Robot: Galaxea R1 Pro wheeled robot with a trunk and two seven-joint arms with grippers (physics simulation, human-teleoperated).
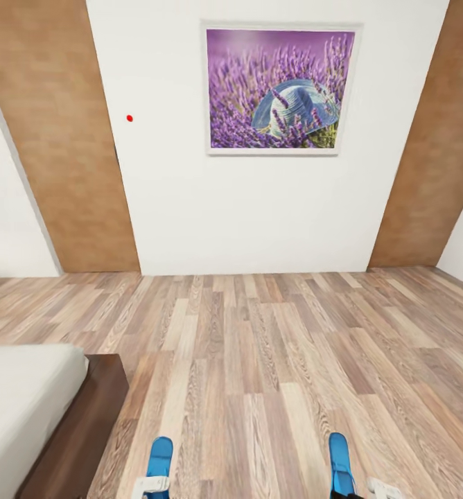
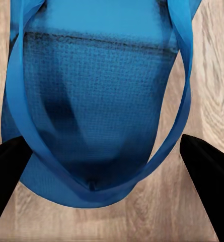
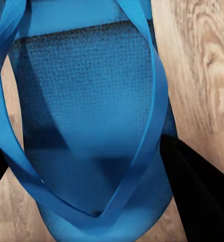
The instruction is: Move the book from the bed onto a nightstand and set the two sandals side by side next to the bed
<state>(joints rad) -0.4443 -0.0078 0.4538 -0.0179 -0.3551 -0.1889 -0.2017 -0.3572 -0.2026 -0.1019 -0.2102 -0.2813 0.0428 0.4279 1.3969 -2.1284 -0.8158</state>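
Standing by the bed (image 1: 23, 402) corner at left, I see the left hand (image 2: 112, 166) grasping one sandal (image 1: 159, 457) over the floor (image 1: 259, 360); well apart to its right, the right hand (image 3: 99, 166) grasps the other sandal (image 1: 338, 461).

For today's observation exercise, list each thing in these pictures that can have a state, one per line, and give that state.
left sandal: between the left gripper's fingers, over the floor.
right sandal: between the right gripper's fingers, over the floor.
bed: mattress corner bare, nothing on the visible part.
picture: hanging on the white wall, level.
Grip firmness: cannot tell for either gripper.
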